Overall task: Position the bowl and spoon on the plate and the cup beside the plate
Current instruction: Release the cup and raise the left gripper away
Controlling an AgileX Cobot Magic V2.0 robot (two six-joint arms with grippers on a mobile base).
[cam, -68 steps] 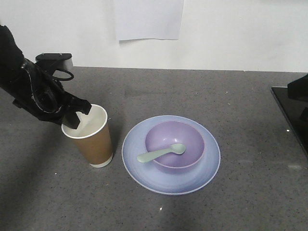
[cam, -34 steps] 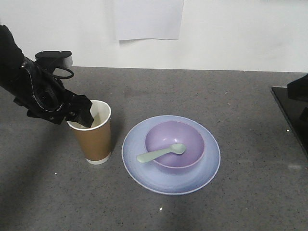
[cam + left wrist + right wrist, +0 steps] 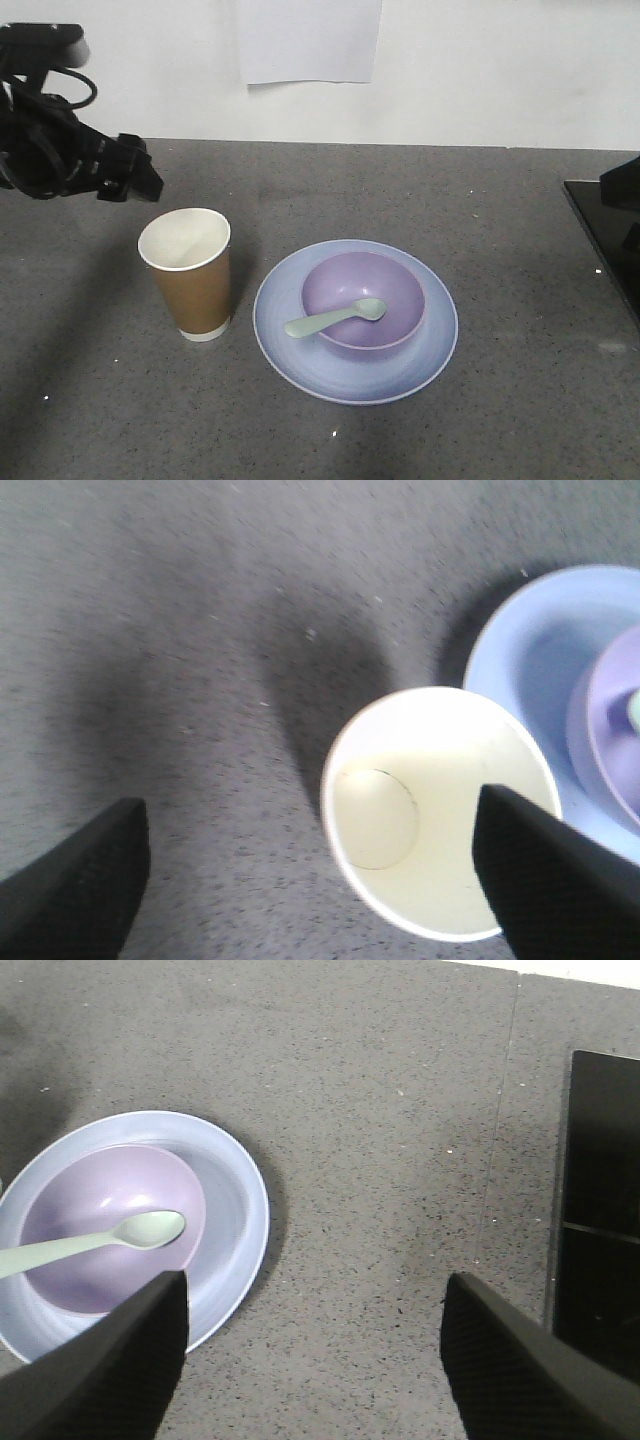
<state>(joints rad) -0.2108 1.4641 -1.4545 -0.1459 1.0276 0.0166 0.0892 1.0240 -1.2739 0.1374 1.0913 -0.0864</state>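
The brown paper cup point(image 3: 190, 275) stands upright on the grey table, just left of the pale blue plate point(image 3: 290, 350). On the plate sits the purple bowl point(image 3: 390, 285), and the mint spoon point(image 3: 335, 318) lies in it with its handle over the left rim. My left gripper point(image 3: 135, 178) hangs open above and to the left of the cup, touching nothing. In the left wrist view the cup point(image 3: 450, 780) shows its white inside below the open left gripper point(image 3: 308, 810). My right gripper point(image 3: 315, 1285) is open over bare table to the right of the plate point(image 3: 235, 1190).
A black flat panel point(image 3: 605, 240) lies at the table's right edge, close to the right arm. A white wall with a sheet of paper point(image 3: 310, 40) closes the back. Grey tabletop point(image 3: 450, 190) surrounds the dishes.
My left gripper has let go of the cup's rim and moved up and to the left. The cup now stands free. Bowl, spoon and plate have not moved.
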